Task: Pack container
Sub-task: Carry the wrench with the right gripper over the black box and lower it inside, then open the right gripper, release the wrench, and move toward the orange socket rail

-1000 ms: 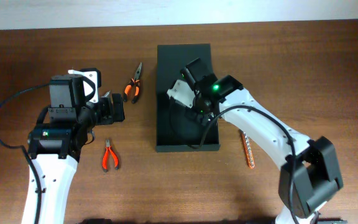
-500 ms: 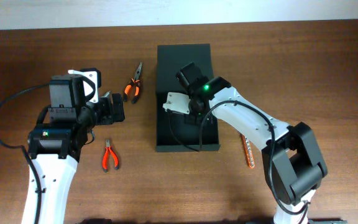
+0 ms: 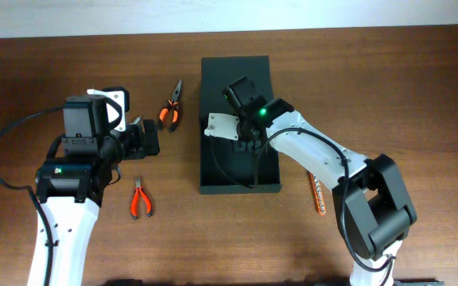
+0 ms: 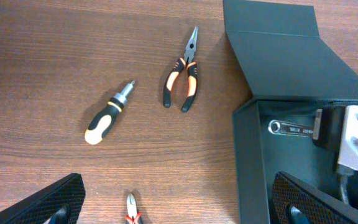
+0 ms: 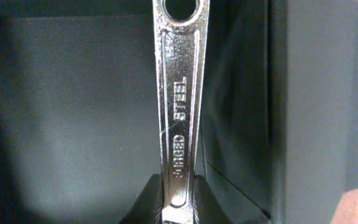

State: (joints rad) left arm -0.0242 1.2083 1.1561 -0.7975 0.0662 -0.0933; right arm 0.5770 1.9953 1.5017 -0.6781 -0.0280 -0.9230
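Wood-grain brown table (image 3: pixel 388 71) fills our overhead view. The dark green, matte rectangular container (image 3: pixel 237 189) sits just to the 3 o'clock side of its centre, with its hinged flap lid (image 3: pixel 235 71) of the same colour laid open toward 12 o'clock.

We see the right pincer (image 5: pixel 178 194) reaching down into the container, clamped narrow on the shank of a polished silver steel wrench (image 5: pixel 178 93) stamped FORGED STEEL. In the right wrist view the wrench runs from the fingertips at 6 o'clock straight up to its ring end at 12 o'clock. In the left wrist view we find that ring end near the container's 9 o'clock wall. Whether the wrench touches the floor we cannot tell.

The left pincer (image 3: pixel 148 141) hovers over the table at 9 o'clock from the container, its black fingers (image 4: pixel 58 199) spread wide.

Orange-and-black-handled long-nose pliers (image 3: pixel 170 111) lie at 10 o'clock of the container and small red-handled pliers (image 3: pixel 139 199) at 8 o'clock. In the left wrist view a black-and-cream-handled screwdriver (image 4: pixel 107 115) lies at 8 o'clock of the long-nose pliers. A slim orange tool (image 3: pixel 319 199) lies at 4 o'clock near the container, partly under the right arm.
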